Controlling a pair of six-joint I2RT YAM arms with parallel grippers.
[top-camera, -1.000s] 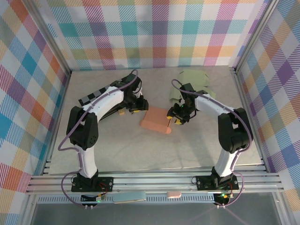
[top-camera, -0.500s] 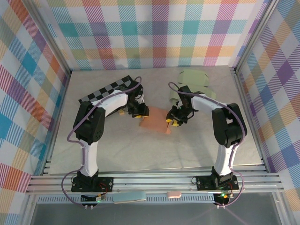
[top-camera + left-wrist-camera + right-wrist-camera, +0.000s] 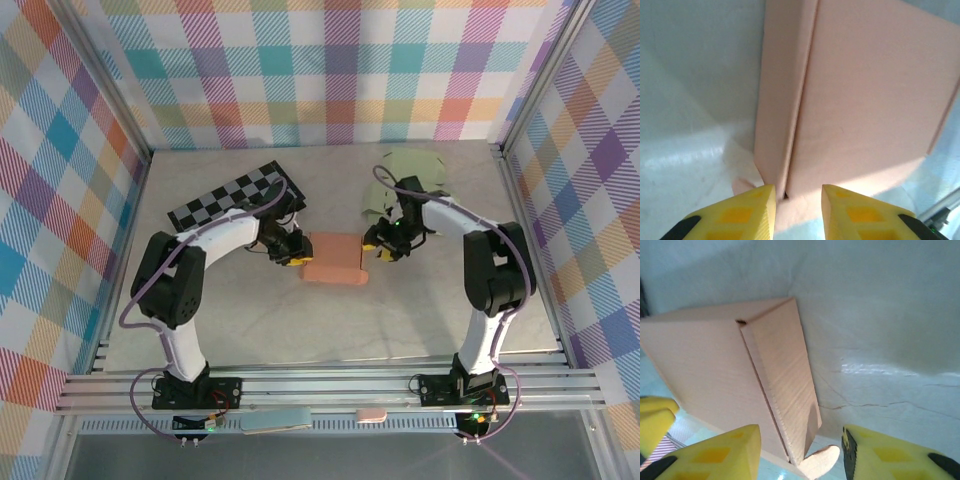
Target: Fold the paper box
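One pink paper box (image 3: 335, 258) lies flat on the worktop (image 3: 300, 320) between two sets of fingers. The left fingers (image 3: 295, 255), narrowly parted, straddle its end fold; whether they pinch it I cannot tell. The right fingers (image 3: 379, 249) gape wide and empty, with the box just ahead.

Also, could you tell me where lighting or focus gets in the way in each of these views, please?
Top external view: even light, everything sharp. Left wrist view: a bright band crosses the lower face of the paper box, and the left fingertips look soft. Right wrist view: glare streaks on the table; the right fingertips are blurred.
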